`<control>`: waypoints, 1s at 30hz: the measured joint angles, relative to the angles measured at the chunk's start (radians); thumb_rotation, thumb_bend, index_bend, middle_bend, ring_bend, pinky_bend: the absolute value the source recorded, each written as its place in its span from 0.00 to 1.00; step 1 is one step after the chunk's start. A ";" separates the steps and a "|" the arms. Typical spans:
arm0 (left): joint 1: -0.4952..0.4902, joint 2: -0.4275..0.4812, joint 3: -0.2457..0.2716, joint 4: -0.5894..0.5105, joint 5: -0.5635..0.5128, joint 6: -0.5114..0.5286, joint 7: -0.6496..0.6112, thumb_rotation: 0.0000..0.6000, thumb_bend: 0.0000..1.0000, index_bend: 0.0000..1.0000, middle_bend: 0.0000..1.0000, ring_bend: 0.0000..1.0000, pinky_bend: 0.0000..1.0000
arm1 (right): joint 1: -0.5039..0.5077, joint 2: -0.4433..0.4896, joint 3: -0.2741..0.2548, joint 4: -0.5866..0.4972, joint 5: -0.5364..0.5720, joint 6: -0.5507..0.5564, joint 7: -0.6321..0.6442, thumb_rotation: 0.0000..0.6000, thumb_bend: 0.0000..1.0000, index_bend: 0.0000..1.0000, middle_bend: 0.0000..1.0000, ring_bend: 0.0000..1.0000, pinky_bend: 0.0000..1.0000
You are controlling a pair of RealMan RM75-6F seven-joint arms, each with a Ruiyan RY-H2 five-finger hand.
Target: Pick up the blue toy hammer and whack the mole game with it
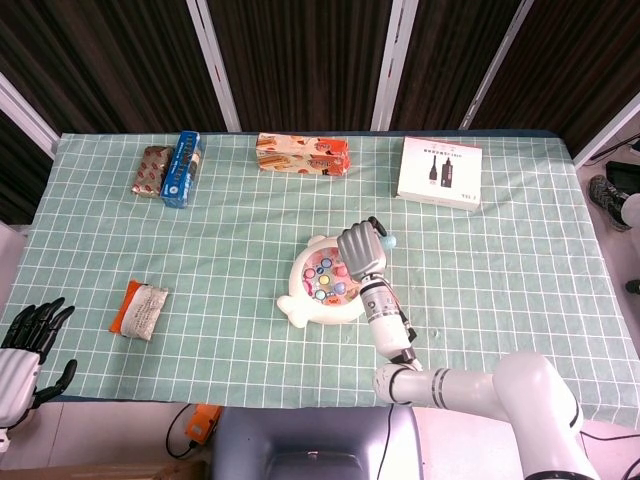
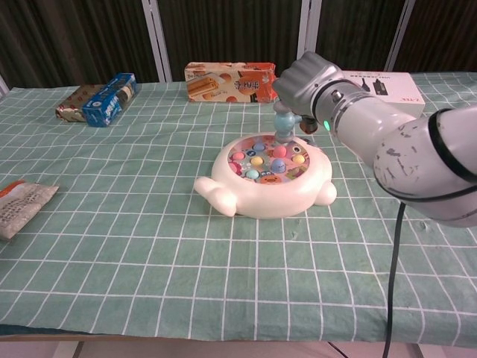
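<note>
**Green checked cloth, hammer over the mole game**

Dark slatted panels with pale uprights close off the back of the room, and a green cloth with a white grid covers the worktop [image 1: 500, 260]. Along the far edge lie a brown packet [image 1: 150, 171] touching a blue box [image 1: 182, 168], an orange biscuit box [image 1: 303, 155] and a white box [image 1: 441, 172] printed with two dark devices. Near the left front edge lies an orange and grey packet [image 1: 139, 308].

Around the middle sits the white mole game [image 2: 264, 177], its round top studded with coloured pegs. The right hand [image 2: 302, 78] is clenched around the blue toy hammer [image 2: 283, 119], whose head hangs just above the far pegs. The left hand [image 1: 22, 345] hovers off the worktop's front left corner, fingers apart, holding nothing.
</note>
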 measured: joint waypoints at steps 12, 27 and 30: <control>0.003 0.000 0.001 0.000 0.002 0.004 0.002 1.00 0.42 0.00 0.00 0.00 0.00 | -0.044 0.085 -0.009 -0.122 -0.090 0.054 0.077 1.00 0.54 0.96 0.66 0.61 0.65; -0.004 -0.007 0.003 -0.011 0.006 -0.011 0.031 1.00 0.42 0.00 0.00 0.00 0.00 | -0.318 0.253 -0.175 -0.166 -0.341 0.109 0.537 1.00 0.54 0.96 0.66 0.61 0.65; -0.005 -0.010 0.003 -0.012 0.007 -0.012 0.039 1.00 0.42 0.00 0.00 0.00 0.00 | -0.349 0.237 -0.188 -0.080 -0.367 0.076 0.611 1.00 0.54 0.96 0.66 0.61 0.65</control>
